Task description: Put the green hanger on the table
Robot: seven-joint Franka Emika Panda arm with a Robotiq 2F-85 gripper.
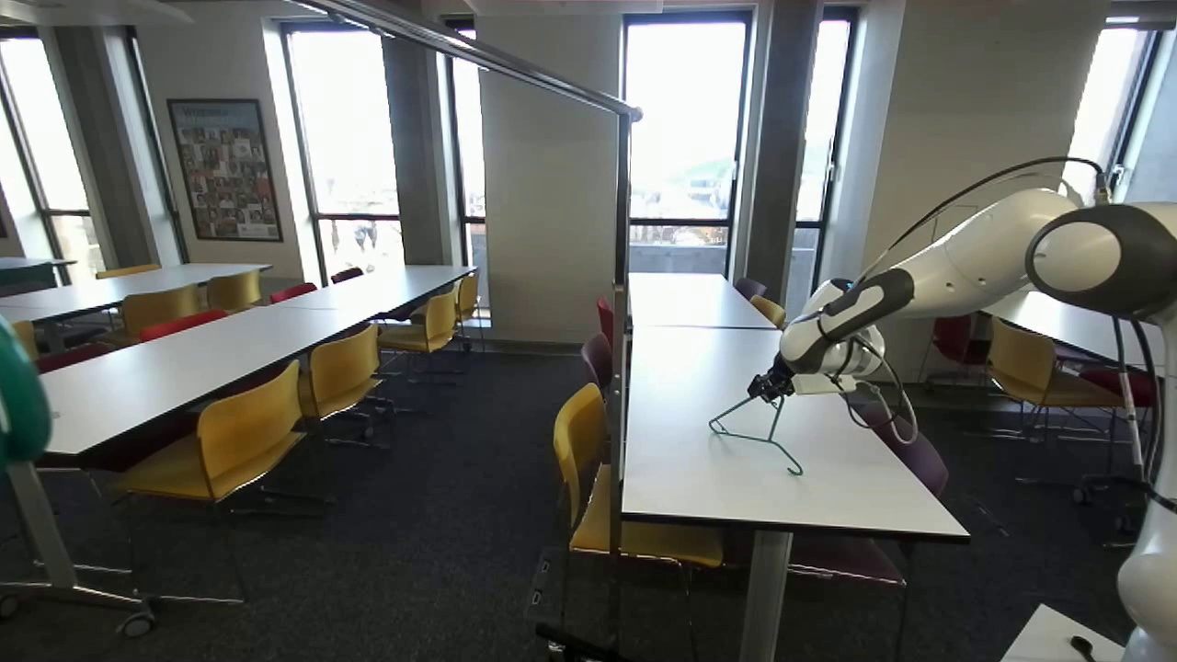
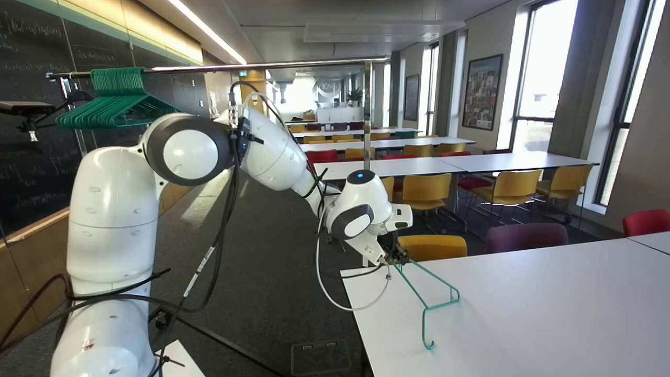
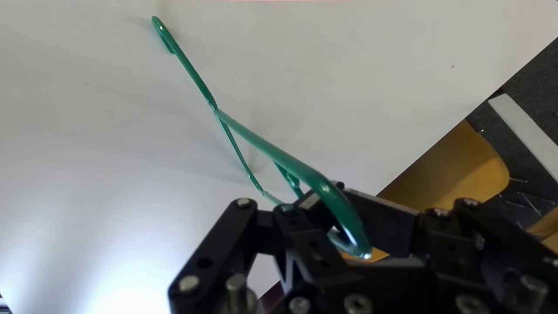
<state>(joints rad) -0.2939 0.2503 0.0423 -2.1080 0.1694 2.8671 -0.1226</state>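
A black, jointed gripper [image 2: 401, 256] is clamping one corner of the thin, glossy green hanger [image 3: 268, 146], a triangular frame apparently of coated wire, and the frame is slanting down from that corner over the long, white, dark-edged tabletop [image 2: 523, 314]. The small, curved green hook [image 2: 424, 327] is pointing downward, and the free corner is hanging lower than the pinched one; whether either is touching the white surface, the views are not making clear. The hanger is probably weighing very little, so a modest squeeze should be doing the job, and the frame is looking stiff enough to be keeping its shape on the way down. Its shiny coating is likely giving a slippery hold, though, and with the grasp sitting at one end, the frame could be swivelling or twisting if the hook is catching first. For laying it flat, that corner is probably serving well enough; for any fresh grasp, a straight stretch of a sloping side near the hook should be offering better balance. Nothing about it is suggesting fragility, but hard pressing could be bending the hook.
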